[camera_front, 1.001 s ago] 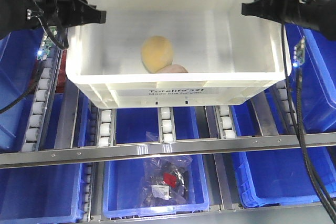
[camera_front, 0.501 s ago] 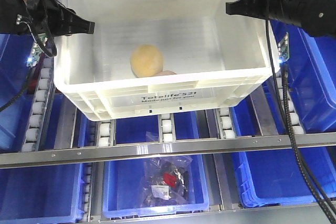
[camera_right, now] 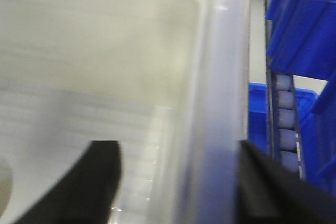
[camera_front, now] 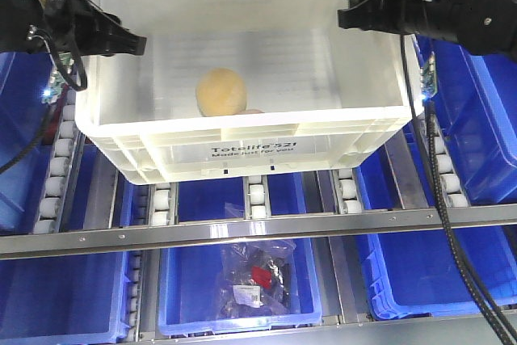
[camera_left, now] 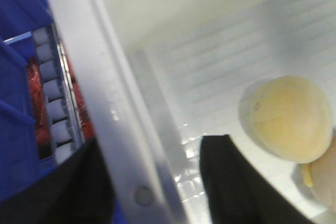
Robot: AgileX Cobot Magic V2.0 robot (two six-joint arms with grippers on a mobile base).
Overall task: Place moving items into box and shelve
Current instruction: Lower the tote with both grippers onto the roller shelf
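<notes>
At the left of the front view your left gripper (camera_front: 129,42) is clamped on the left wall of the white crate (camera_front: 266,139), one finger inside and one outside, as the left wrist view shows. In the middle, the crate tilts above the roller rails (camera_front: 255,193), with the pale yellow-orange lump (camera_front: 220,91) on its floor and the pinkish lump (camera_left: 321,179) touching it. At the upper right your right gripper (camera_front: 349,18) straddles and grips the right wall the same way.
</notes>
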